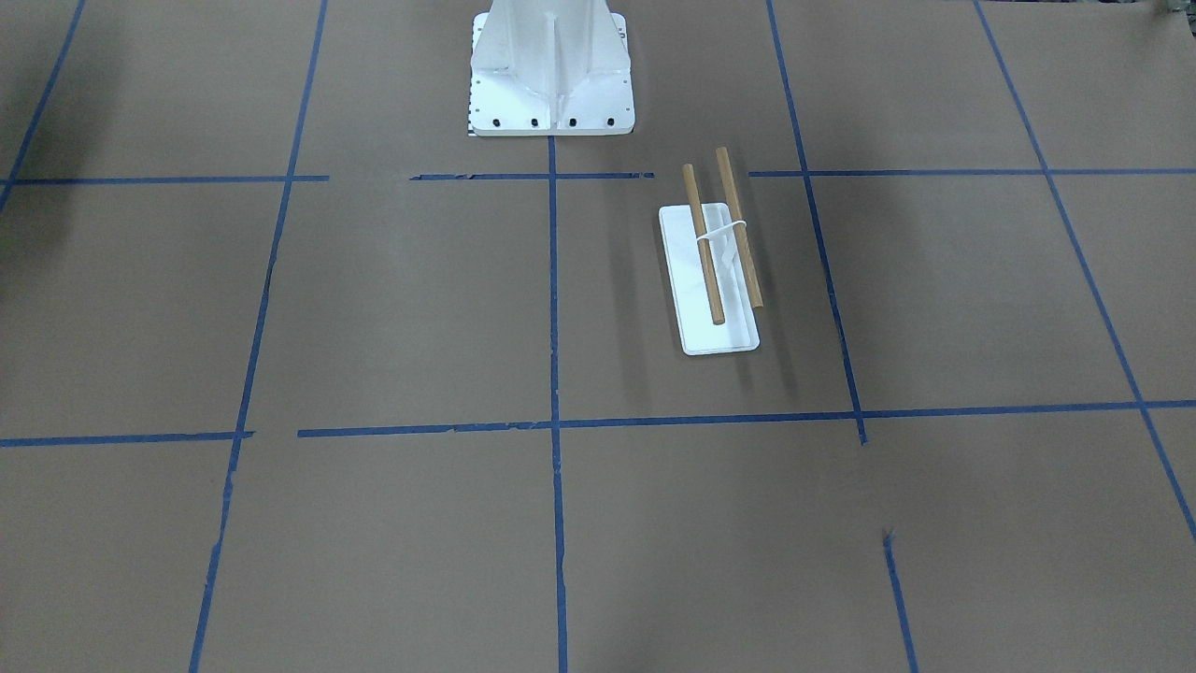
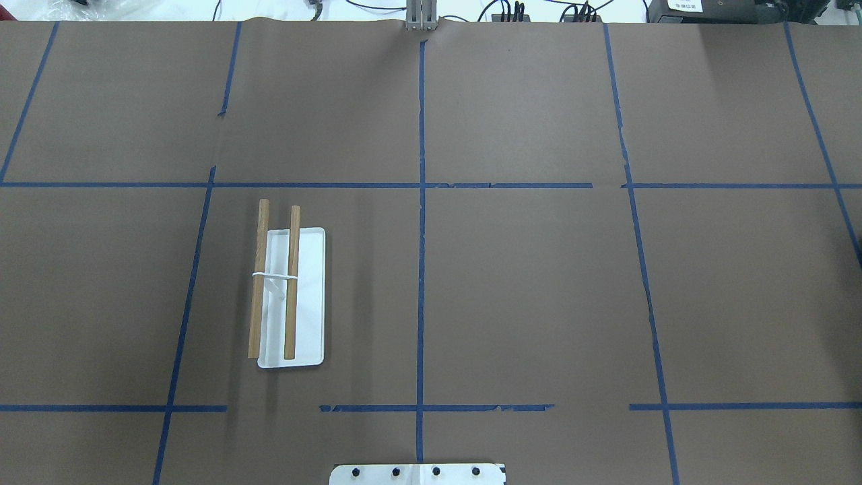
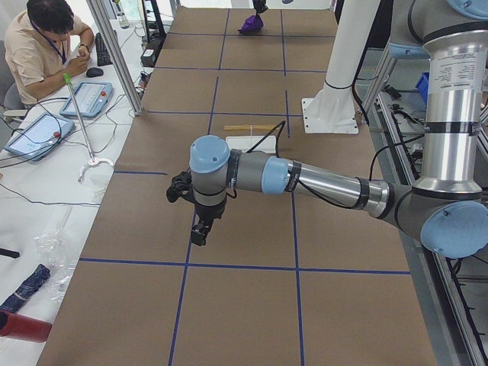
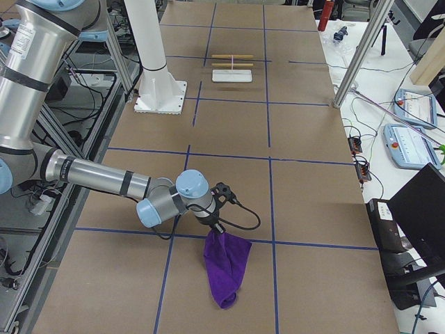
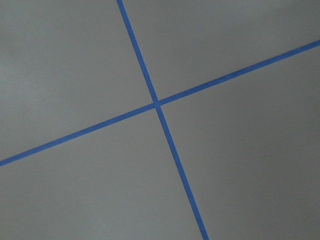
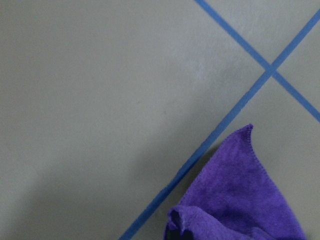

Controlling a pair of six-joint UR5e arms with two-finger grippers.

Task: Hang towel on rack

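The rack [image 1: 718, 237] has two light-brown dowels over a small white tray; it stands bare on the table and also shows in the overhead view [image 2: 291, 281]. The purple towel [image 4: 227, 268] hangs from my right gripper [image 4: 217, 227] at the table's far right end, its lower part trailing on the paper. The right wrist view shows a towel corner [image 6: 240, 190]. My left gripper [image 3: 198, 232] hovers over the table's left end, far from the rack. Both grippers show only in side views, the right closed on the towel; I cannot tell the left one's jaws.
The large white bolted pedestal [image 1: 551, 93] stands at the robot's side of the table, near the rack. Blue tape lines [image 5: 157, 103] cross the brown paper. An operator [image 3: 46, 46] sits beside the table with tablets and cables.
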